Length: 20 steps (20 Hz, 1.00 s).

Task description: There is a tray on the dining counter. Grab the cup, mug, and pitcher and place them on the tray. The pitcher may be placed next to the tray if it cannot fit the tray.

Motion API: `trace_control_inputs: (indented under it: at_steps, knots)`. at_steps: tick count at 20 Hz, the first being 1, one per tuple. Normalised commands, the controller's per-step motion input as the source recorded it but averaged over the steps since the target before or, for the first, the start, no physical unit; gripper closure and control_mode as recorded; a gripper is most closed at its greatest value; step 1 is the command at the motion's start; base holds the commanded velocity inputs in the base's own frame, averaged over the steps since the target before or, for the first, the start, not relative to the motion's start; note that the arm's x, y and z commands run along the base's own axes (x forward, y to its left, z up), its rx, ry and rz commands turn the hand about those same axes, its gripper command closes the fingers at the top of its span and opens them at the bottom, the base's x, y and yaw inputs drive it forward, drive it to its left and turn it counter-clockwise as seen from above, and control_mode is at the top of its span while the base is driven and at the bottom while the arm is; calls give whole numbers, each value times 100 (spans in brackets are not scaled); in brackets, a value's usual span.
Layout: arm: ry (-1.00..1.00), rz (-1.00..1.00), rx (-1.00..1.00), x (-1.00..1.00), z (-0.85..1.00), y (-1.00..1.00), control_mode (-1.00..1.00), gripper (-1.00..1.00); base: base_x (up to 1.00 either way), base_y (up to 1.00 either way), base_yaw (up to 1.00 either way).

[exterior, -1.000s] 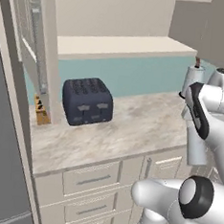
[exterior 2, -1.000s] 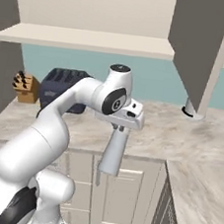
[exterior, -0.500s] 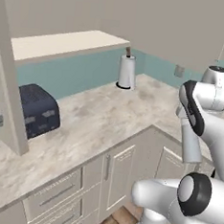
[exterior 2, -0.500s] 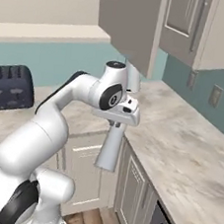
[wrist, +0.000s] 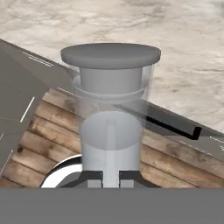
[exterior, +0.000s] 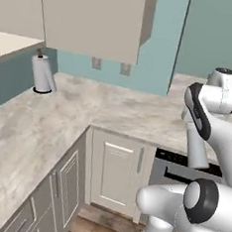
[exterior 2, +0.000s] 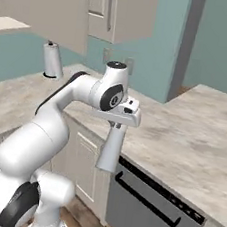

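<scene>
The tall translucent grey glass pitcher with its flat silvery lid is held directly ahead of the two-finger gripper, whose jaws are closed on its handle; its long axis runs straight out from the hand. In the right base view it is carried hanging downward, clear of the beige marble counter, in front of the dark dishwasher

The arm is bent, its end effector pointing down (fingers clamped nearly together).

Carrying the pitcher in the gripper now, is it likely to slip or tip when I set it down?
Likely slippery: the pitcher looks like smooth clear glass, pinched at its handle by the gripper. Probably tippy: it is tall and slim, with a wide lid on top. Probably fragile too.
</scene>
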Motion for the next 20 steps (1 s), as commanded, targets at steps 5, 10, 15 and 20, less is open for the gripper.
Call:
trace_control_inputs:
  at_steps: [5,10,15,20]
  knots:
    - [0,0,0,0,0,0,100,100,-48,-2,-77]
    - [0,0,0,0,0,0,100,100,-42,-1,-77]
    - [0,0,0,0,0,0,100,100,-23,-4,-79]
    - [0,0,0,0,0,0,100,100,0,-15,-74]
